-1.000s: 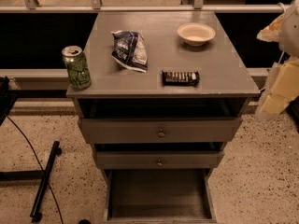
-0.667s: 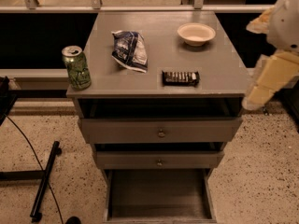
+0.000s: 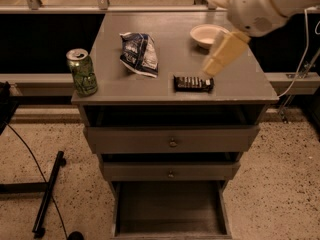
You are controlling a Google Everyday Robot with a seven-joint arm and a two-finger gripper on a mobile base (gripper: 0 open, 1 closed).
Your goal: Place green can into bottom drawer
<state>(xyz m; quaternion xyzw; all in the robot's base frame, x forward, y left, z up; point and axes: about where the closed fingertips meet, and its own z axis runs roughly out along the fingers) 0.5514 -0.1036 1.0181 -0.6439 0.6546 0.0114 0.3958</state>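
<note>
The green can stands upright at the front left corner of the grey cabinet's top. The bottom drawer is pulled open below, and its flat grey floor shows nothing in it. My gripper hangs from the white arm at the upper right. It is over the right half of the cabinet top, just above a dark snack bar and in front of a white bowl. It is far to the right of the can and holds nothing that I can see.
A blue-and-white snack bag lies mid-top, a white bowl at the back right, a dark snack bar near the front edge. Two shallower drawers with round knobs are shut. A black stand and cable lie on the floor at left.
My arm has swung in from the right edge of the view to the left and now reaches over the cabinet top. The can and other objects have not moved.
</note>
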